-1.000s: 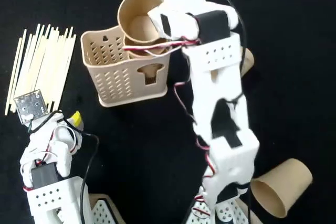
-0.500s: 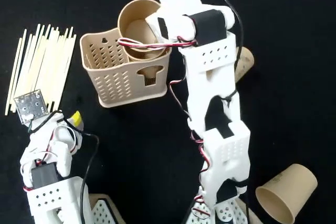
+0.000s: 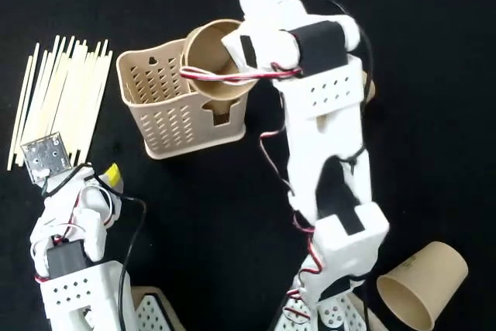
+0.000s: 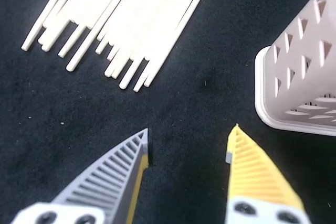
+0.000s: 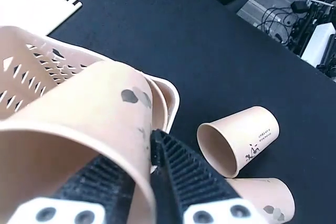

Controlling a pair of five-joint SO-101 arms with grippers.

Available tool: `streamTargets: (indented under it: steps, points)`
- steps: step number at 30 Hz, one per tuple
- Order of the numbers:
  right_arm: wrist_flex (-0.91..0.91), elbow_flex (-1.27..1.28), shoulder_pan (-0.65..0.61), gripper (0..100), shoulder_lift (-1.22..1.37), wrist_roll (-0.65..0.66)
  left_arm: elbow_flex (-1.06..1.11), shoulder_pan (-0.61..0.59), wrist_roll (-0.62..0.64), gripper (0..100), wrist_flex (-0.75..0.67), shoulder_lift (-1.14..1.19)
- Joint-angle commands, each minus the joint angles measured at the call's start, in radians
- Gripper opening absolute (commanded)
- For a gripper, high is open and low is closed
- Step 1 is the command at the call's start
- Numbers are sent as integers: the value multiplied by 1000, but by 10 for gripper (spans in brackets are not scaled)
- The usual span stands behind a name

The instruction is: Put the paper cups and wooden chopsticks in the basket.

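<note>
Though partly cut off, paper cup (image 5: 79, 124) pinched in right gripper (image 5: 149, 145); left gripper (image 4: 190, 129) agape, empty.

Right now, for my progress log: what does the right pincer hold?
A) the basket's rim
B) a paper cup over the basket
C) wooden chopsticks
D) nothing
B: the right pincer is shut on the wall of a paper cup tilted above the basket.
</note>
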Motion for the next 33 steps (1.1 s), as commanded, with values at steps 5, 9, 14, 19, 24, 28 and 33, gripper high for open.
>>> streamTargets:
  steps: [5, 9, 14, 19, 24, 28, 33]
  points:
    - [31, 19, 15, 15, -62, -9, -4, 12, 2, 238, -17, -9]
    - [29, 61, 15, 15, -62, -9, -4, 12, 2, 238, -17, -9]
    - [25, 105, 32, 15, -61, -9, -4, 12, 2, 238, -17, -9]
    - [15, 105, 40, 16, -61, -2, -2, 12, 0, 238, -17, -9]
    - [-6, 107, 25, 158, -61, -2, -2, 12, 0, 238, -17, -9]
    - [-14, 91, 25, 288, -35, -2, -2, 12, 0, 238, -15, -9]
    - [-14, 19, 25, 300, -27, -2, 5, 12, 0, 238, -20, -9]
